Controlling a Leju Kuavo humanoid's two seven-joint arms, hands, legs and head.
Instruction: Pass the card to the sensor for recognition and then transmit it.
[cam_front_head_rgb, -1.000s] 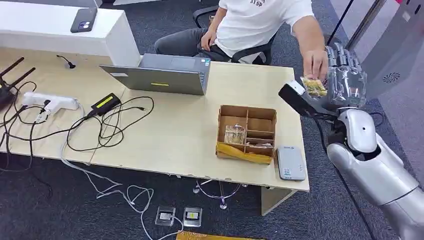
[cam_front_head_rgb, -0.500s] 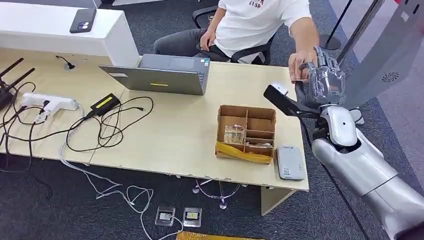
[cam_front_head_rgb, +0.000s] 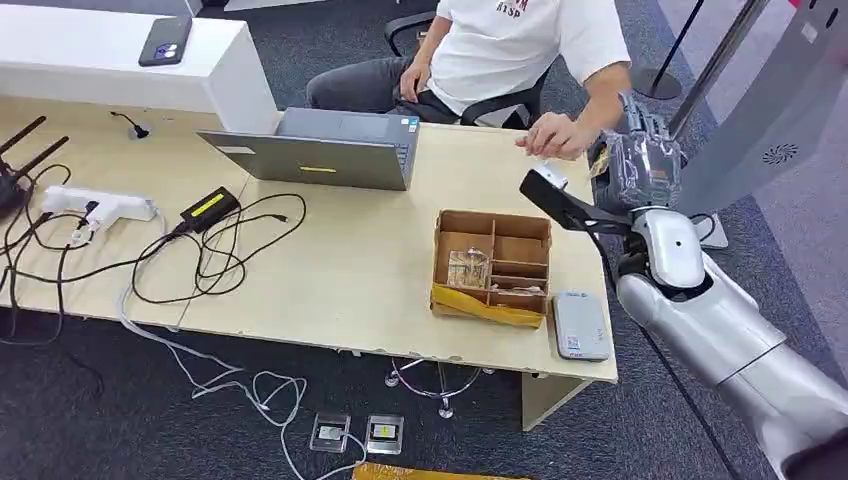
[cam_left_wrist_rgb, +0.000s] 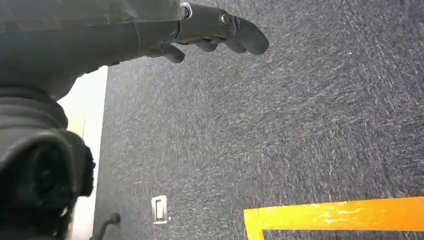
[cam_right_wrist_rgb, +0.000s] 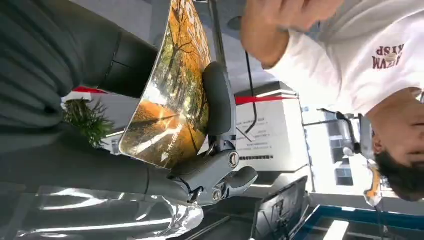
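Note:
My right hand (cam_front_head_rgb: 640, 168) is raised beside the table's far right corner and grips a card (cam_right_wrist_rgb: 170, 100) printed with an autumn tree scene, held between the thumb (cam_right_wrist_rgb: 219, 105) and the fingers. The sensor, a flat grey-white card reader (cam_front_head_rgb: 582, 325), lies on the table's near right corner, well below that hand. A seated person's hand (cam_front_head_rgb: 548, 135) hovers just left of my right hand, apart from the card. My left hand (cam_left_wrist_rgb: 215, 27) hangs over the dark carpet with its fingers stretched out and nothing in them.
A brown cardboard divider box (cam_front_head_rgb: 493, 265) sits left of the reader. A grey laptop (cam_front_head_rgb: 320, 150) stands further back, with tangled cables (cam_front_head_rgb: 200, 250) and a power strip (cam_front_head_rgb: 95, 205) on the left. A silver post (cam_front_head_rgb: 770, 110) rises at the right.
My right hand has swung left toward the table, and closed on the card. The person's hand, which was at the card a second ago, has drawn away to the left.

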